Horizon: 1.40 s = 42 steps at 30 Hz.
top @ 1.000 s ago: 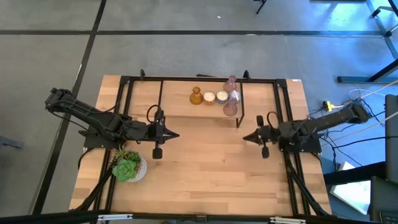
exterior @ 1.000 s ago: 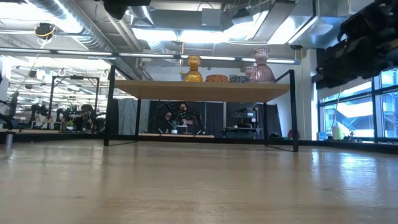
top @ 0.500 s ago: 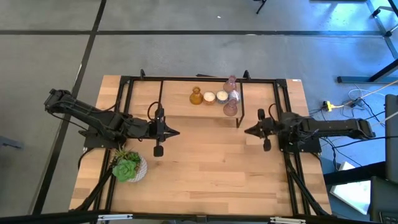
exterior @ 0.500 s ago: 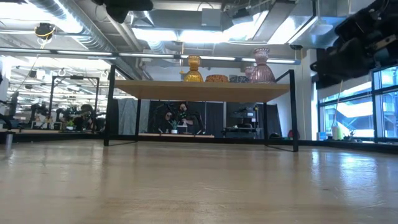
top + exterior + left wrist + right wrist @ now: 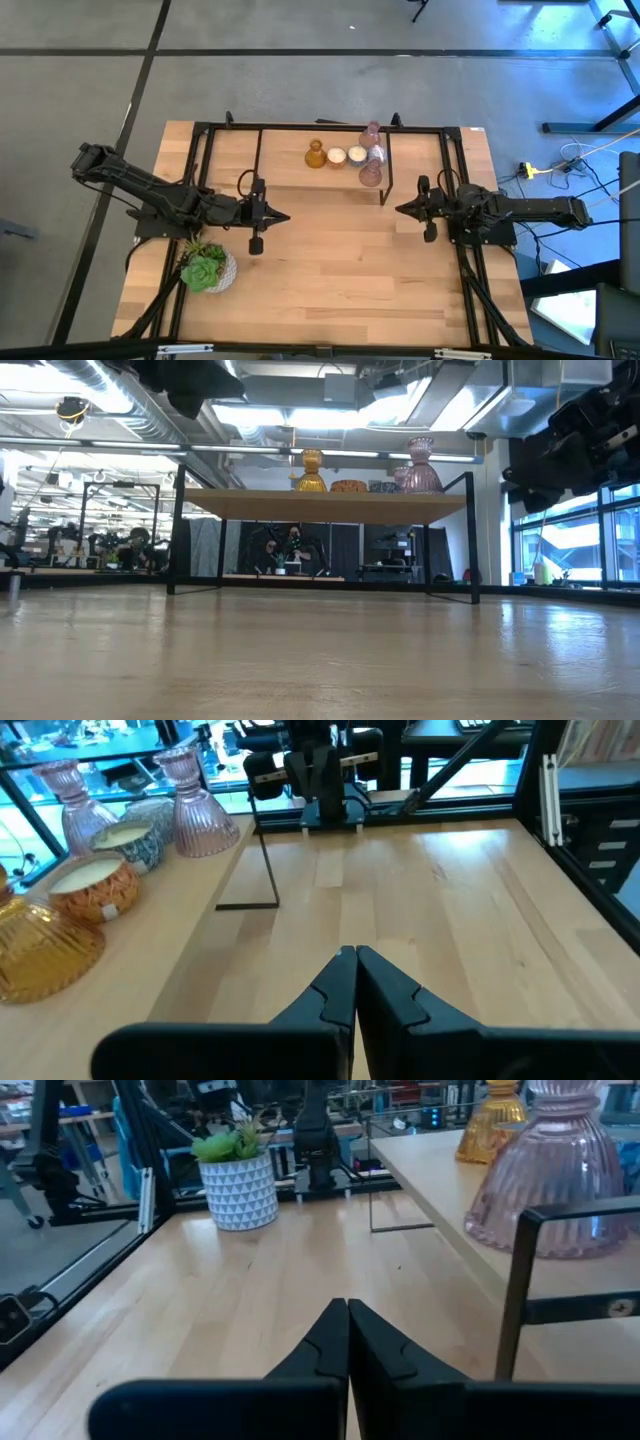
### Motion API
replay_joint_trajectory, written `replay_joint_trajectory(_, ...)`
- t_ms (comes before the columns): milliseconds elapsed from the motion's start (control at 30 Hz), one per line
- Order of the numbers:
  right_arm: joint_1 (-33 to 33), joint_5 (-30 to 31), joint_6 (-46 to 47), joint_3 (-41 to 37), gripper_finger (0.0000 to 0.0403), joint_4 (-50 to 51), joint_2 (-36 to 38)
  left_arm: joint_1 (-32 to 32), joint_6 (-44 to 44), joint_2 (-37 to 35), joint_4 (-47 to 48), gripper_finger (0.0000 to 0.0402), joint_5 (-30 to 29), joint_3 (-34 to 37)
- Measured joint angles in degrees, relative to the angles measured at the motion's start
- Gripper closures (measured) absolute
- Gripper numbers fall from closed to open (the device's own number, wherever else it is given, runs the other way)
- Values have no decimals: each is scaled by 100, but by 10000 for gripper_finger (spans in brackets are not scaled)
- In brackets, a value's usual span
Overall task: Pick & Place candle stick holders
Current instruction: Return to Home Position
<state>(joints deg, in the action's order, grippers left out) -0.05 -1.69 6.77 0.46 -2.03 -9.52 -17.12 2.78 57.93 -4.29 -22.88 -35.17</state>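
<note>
Several candle stick holders stand on their bases on a raised wooden shelf at the far middle of the table. They are an amber one, two low cream-filled ones and two pinkish ribbed glass ones. The left wrist view shows the amber holder and a pink one. My left gripper is shut and empty, left of the shelf's front. My right gripper is shut and empty, just right of the shelf's front leg.
A green succulent in a white patterned pot stands near the left arm's base. The shelf has thin black metal legs. Black frame rails run along both sides. Bare wooden table lies between and in front of the grippers.
My right gripper has moved a little toward the table's far edge and slightly to the right, its arm swinging to lie level across the table. It stays shut. The holders have not moved.
</note>
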Motion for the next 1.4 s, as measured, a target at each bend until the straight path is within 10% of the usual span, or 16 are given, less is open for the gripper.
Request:
replay_joint_trajectory(400,85,275,24,3,402,141,181,46,-307,-773,-241,400,281,501)
replay_joint_trajectory(667,85,320,-20,7,402,126,181,878,-57,-3002,-1113,400,1325,2518)
replay_joint_trajectory(1000,85,210,-16,7,399,144,172,1470,30,-5214,188,400,1708,3114)
replay_joint_trajectory(1400,85,164,134,9,398,144,172,1464,-231,-5794,269,400,2008,3461)
